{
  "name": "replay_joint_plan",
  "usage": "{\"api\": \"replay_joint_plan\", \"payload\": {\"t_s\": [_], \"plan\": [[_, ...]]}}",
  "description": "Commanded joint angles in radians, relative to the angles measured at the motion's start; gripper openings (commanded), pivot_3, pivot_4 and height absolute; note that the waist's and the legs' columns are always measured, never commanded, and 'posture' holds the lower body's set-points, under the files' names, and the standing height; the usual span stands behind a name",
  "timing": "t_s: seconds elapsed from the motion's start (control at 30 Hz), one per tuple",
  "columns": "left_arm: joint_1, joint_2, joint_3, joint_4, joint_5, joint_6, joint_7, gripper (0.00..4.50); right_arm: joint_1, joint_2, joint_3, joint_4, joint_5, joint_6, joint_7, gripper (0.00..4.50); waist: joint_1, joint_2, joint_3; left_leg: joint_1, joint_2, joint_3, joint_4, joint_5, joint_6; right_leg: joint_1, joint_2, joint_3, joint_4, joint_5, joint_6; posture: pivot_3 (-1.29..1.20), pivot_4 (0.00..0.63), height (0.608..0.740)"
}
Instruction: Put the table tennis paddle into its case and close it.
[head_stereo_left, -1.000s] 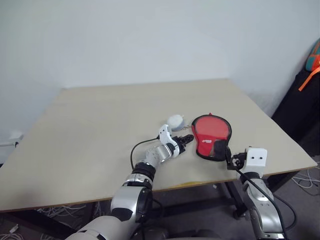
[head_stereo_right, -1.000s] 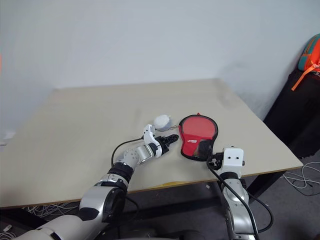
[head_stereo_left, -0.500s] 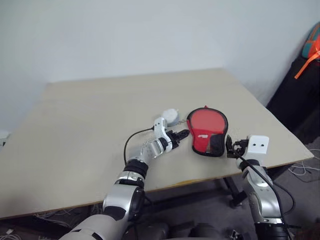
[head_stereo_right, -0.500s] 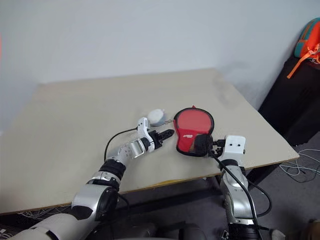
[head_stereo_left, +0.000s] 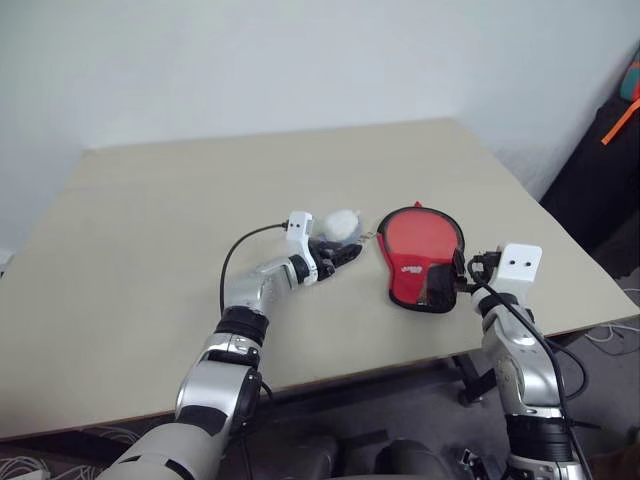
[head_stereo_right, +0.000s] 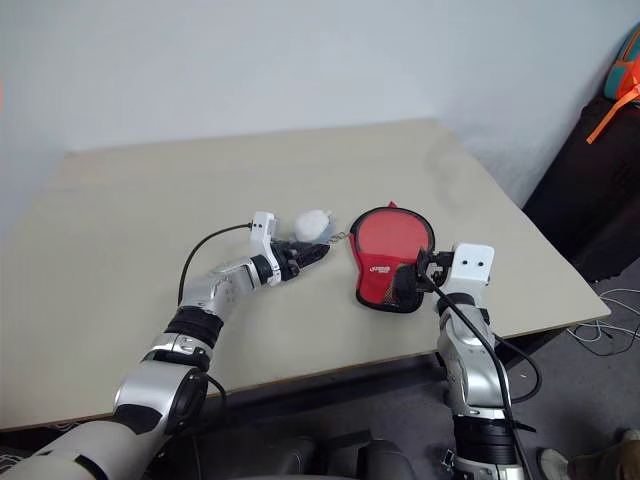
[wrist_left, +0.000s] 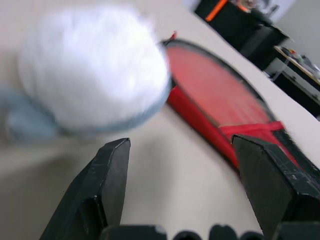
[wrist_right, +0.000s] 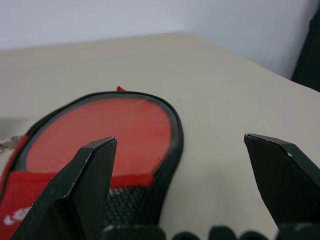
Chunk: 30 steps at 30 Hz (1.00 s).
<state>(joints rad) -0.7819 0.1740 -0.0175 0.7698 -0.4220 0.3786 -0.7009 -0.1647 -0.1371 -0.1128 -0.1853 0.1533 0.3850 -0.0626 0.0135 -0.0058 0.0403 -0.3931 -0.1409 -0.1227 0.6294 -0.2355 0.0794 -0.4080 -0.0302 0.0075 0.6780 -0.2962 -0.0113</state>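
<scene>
The case (head_stereo_left: 420, 240) lies on the tan table (head_stereo_left: 150, 230) near its right front, round red face up with black trim. Its white logo and black mesh end (wrist_right: 122, 205) point toward me. I cannot tell whether that smooth red round (wrist_right: 100, 137) is the paddle's rubber or the case's fabric. The grey-white pouch (head_stereo_left: 341, 222) sits on its chain just left of the case. My left gripper (head_stereo_left: 343, 253) is open and empty, level, its tips just short of the pouch (wrist_left: 92, 75). My right gripper (wrist_right: 180, 140) is open at the mesh end, holding nothing.
The table's front edge (head_stereo_left: 480, 355) runs close in front of the case's mesh end. A black piece of furniture with an orange strap (head_stereo_left: 615, 130) stands past the table's right side. The left arm's black cable (head_stereo_left: 240, 250) loops over the tabletop.
My left gripper has lifted, rolled and drawn left from the case's edge to just short of the pouch. My right gripper has risen and come forward to the mesh end. The camera shifted.
</scene>
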Motion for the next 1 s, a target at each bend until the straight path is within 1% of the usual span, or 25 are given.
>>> {"api": "replay_joint_plan", "payload": {"t_s": [0.03, 0.17, 0.23, 0.27, 0.37, 0.5, 0.63, 0.77, 0.9, 1.0], "plan": [[-0.088, 0.263, -0.196, -0.307, 0.144, -0.39, -0.616, 3.46, -0.128, -0.003, 0.06, -0.103, 0.184, 0.24, 0.165, 4.45, 0.0, 0.0, 0.0, 0.0, 0.0, 0.001, 0.0, 0.0, 0.0, 0.0, 0.0, 0.001, 0.0, 0.0, 0.0, 0.0, 0.0, 0.74], [-0.057, 0.313, -0.181, -0.317, 0.124, -0.407, -0.684, 3.46, -0.12, -0.022, 0.122, -0.117, 0.194, 0.297, 0.221, 4.45, -0.001, 0.0, 0.0, 0.0, -0.001, 0.003, 0.0, 0.001, 0.001, 0.0, 0.0, 0.003, 0.0, 0.002, -0.001, 0.0, 0.0, 0.74], [-0.041, 0.338, -0.179, -0.314, 0.12, -0.423, -0.722, 3.46, -0.123, -0.028, 0.136, -0.104, 0.189, 0.347, 0.228, 4.45, -0.035, 0.001, 0.001, 0.0, 0.0, 0.007, 0.0, 0.002, 0.0, -0.001, 0.0, 0.006, 0.002, 0.004, -0.004, 0.0, 0.0, 0.74], [-0.03, 0.352, -0.175, -0.291, 0.129, -0.462, -0.737, 3.46, -0.126, -0.033, 0.141, -0.103, 0.194, 0.361, 0.239, 4.45, -0.038, 0.001, 0.001, 0.0, 0.001, 0.008, -0.001, 0.003, 0.0, -0.001, 0.001, 0.006, 0.002, 0.005, -0.006, 0.0, 0.0, 0.74], [-0.012, 0.374, -0.165, -0.229, 0.154, -0.558, -0.756, 3.46, -0.132, -0.048, 0.143, -0.11, 0.2, 0.377, 0.264, 4.45, -0.025, 0.002, 0.002, 0.0, 0.003, 0.003, -0.002, 0.004, -0.001, -0.001, 0.002, 0.003, 0.002, 0.005, -0.006, 0.0, 0.0, 0.74], [0.015, 0.366, -0.142, -0.195, 0.15, -0.534, -0.746, 3.46, -0.14, -0.064, 0.128, -0.087, 0.203, 0.38, 0.287, 4.45, -0.006, 0.002, 0.002, 0.0, 0.002, 0.003, 0.002, 0.005, -0.001, -0.001, 0.003, 0.003, 0.001, 0.006, -0.007, 0.0, 0.0, 0.74], [0.085, 0.395, -0.155, -0.198, 0.174, -0.55, -0.774, 3.46, -0.162, -0.088, 0.143, -0.091, 0.194, 0.416, 0.303, 4.45, -0.004, 0.002, 0.002, -0.001, 0.001, 0.005, 0.003, 0.007, 0.003, 0.0, 0.002, 0.005, 0.0, 0.011, -0.002, 0.0, 0.0, 0.74], [0.139, 0.409, -0.161, -0.193, 0.199, -0.558, -0.782, 3.46, -0.194, -0.117, 0.211, -0.074, 0.157, 0.466, 0.319, 4.45, -0.008, 0.002, 0.002, 0.0, 0.001, 0.006, 0.003, 0.01, 0.004, -0.001, 0.002, 0.005, 0.0, 0.014, -0.003, 0.0, 0.0, 0.74], [0.153, 0.384, -0.169, -0.194, 0.22, -0.562, -0.747, 3.46, -0.238, -0.111, 0.284, 0.001, 0.105, 0.508, 0.304, 4.45, -0.006, 0.002, 0.002, 0.0, 0.001, 0.006, 0.003, 0.013, 0.003, -0.001, 0.002, 0.004, 0.001, 0.016, -0.005, 0.0, 0.0, 0.74], [0.155, 0.36, -0.173, -0.239, 0.222, -0.533, -0.723, 3.46, -0.265, -0.11, 0.328, 0.063, 0.065, 0.535, 0.294, 4.45, -0.002, 0.002, 0.002, -0.001, 0.001, 0.006, 0.003, 0.014, 0.004, 0.0, 0.002, 0.004, 0.001, 0.018, -0.004, 0.0, 0.0, 0.74]]}}
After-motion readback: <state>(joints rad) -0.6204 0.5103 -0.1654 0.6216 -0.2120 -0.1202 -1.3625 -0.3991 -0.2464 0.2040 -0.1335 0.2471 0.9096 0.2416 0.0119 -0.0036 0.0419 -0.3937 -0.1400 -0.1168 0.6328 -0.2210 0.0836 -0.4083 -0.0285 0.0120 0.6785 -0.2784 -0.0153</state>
